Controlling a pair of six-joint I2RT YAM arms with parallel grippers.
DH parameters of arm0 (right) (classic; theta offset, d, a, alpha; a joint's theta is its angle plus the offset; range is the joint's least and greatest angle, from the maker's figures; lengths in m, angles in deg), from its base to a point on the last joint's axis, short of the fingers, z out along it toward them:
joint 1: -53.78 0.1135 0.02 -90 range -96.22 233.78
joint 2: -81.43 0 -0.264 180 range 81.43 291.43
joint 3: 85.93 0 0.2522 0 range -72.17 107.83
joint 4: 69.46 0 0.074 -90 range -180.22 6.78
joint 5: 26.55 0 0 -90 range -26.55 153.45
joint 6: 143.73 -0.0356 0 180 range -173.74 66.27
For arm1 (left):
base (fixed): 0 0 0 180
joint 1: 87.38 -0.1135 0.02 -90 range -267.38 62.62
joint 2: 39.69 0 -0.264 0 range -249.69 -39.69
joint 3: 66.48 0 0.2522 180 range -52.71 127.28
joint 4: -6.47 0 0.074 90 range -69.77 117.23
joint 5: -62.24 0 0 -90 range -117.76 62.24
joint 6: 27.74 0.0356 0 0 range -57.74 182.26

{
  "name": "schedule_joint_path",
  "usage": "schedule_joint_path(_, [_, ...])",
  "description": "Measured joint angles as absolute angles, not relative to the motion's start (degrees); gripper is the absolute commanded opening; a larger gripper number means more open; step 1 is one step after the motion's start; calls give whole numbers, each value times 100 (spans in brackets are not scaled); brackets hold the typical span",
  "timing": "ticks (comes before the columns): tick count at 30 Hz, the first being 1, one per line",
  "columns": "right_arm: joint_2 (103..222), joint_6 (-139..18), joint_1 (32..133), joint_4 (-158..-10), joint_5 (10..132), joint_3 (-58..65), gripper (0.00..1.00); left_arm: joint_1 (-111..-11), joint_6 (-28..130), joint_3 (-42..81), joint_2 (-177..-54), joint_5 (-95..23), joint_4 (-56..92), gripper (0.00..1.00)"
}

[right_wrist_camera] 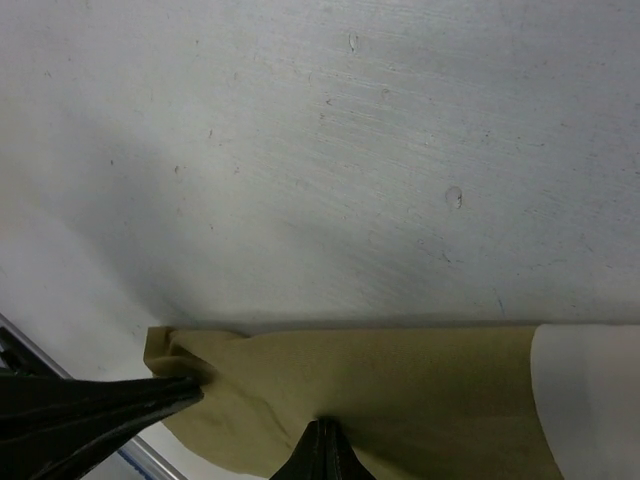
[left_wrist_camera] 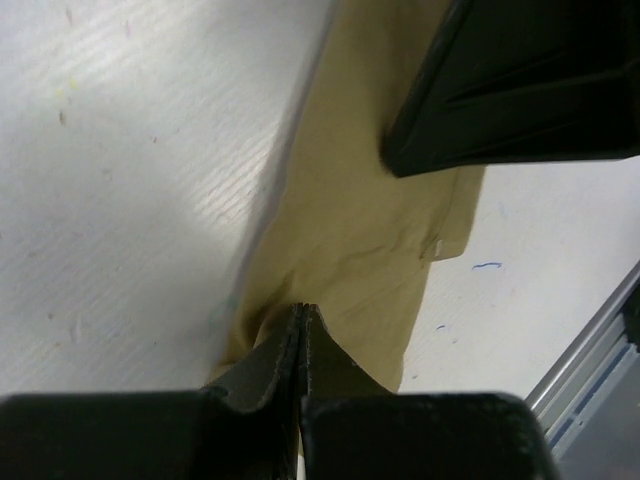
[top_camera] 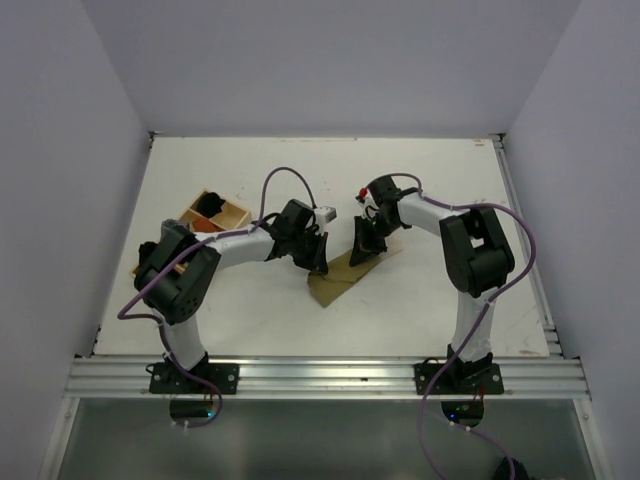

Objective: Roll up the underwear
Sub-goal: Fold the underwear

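Note:
The underwear [top_camera: 338, 280], an olive-khaki cloth, lies on the white table between the two arms. My left gripper [top_camera: 318, 264] is shut, its tips pinching a puckered fold at the cloth's edge [left_wrist_camera: 302, 310]. My right gripper [top_camera: 363, 250] is also shut, nipping the cloth's opposite side [right_wrist_camera: 323, 425]. In the left wrist view the underwear [left_wrist_camera: 370, 220] stretches away to the right gripper's black fingers [left_wrist_camera: 520, 90]. From the right wrist the underwear [right_wrist_camera: 400, 380] is pulled into a taut band with a pale patch [right_wrist_camera: 590, 400] at its right end, and the left gripper's fingers [right_wrist_camera: 90, 410] hold its bunched corner.
A wooden compartment box [top_camera: 232, 211] holding a black item and something orange-red stands at the back left, close to the left arm's elbow. An aluminium rail [top_camera: 330, 375] runs along the near edge. Pale walls enclose the table on three sides.

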State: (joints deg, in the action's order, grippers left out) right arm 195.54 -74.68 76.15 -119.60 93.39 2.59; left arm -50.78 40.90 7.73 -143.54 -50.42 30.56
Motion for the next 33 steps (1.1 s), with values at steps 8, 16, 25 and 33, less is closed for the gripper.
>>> schedule_joint_path(8, [19604,-7447,7615,-11986,9317,259,1,-5091,4088,303,-14271,-4935,2918,0])
schedule_joint_path(16, [19650,-7385,7615,-12052,9299,259,0,-5089,4086,307,-14114,-4845,3091,0])
schedule_joint_path(25, [19652,-7366,7615,-12087,9299,259,0,-5089,4088,867,-13961,-4637,3384,0])
schedule_joint_path(33, [19657,-7368,7615,-12089,9299,259,0,-5089,4086,482,-13908,-4528,3471,0])
